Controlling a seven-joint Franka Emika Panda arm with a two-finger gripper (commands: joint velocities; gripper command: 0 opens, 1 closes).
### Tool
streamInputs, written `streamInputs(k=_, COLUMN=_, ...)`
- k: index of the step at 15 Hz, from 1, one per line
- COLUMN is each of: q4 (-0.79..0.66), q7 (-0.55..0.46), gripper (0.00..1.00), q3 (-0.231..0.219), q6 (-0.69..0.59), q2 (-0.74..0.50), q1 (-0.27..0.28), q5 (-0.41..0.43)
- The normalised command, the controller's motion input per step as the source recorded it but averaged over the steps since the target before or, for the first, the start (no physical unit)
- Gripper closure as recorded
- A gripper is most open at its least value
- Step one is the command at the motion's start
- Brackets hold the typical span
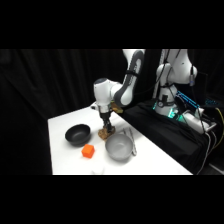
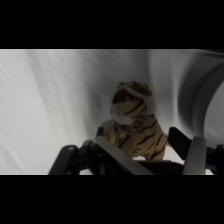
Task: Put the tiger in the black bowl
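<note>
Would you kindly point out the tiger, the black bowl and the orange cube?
tiger (image 2: 132, 127): wrist view, on its striped body.
black bowl (image 1: 77, 134): side view, on its dark inside.
orange cube (image 1: 88, 151): side view, on its front face.

The tiger (image 2: 132, 122) looked soft, striped plush. The black bowl (image 1: 77, 134) was matt; the grey bowl (image 1: 119, 148) had a dull metallic sheen. The tabletop (image 1: 62, 150) was smooth white.

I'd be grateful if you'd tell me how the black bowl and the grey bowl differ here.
The black bowl is matte and dark; the grey bowl is lighter with a metallic sheen. The black bowl looks slightly smaller than the grey bowl. The black bowl sits left of the tiger, the grey bowl right of it. Both are round, upright and empty.
</note>
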Motion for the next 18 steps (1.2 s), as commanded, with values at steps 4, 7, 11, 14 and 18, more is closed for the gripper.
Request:
streamInputs(k=4, q4=0.27, q7=-0.13, gripper=0.25, q3=0.075, q6=0.13, q2=0.31, q1=-0.085, q5=0.069)
streamInputs(k=7, q4=0.17, q7=-0.12, gripper=0.45, q3=0.041, q6=0.06, q2=0.12, q1=-0.083, q5=0.024)
streamInputs(k=11, q4=0.09, q7=-0.14, gripper=0.75, q3=0.032, q6=-0.06, q2=-0.03, q1=-0.102, q5=0.024)
streamInputs(k=14, q4=0.03, q7=-0.14, gripper=0.95, q3=0.036, q6=-0.17, q2=-0.14, q1=-0.086, q5=0.024)
streamInputs(k=18, q4=0.00, q7=-0.15, gripper=0.92, q3=0.042, q6=-0.24, q2=-0.19, q1=-0.077, q5=0.033)
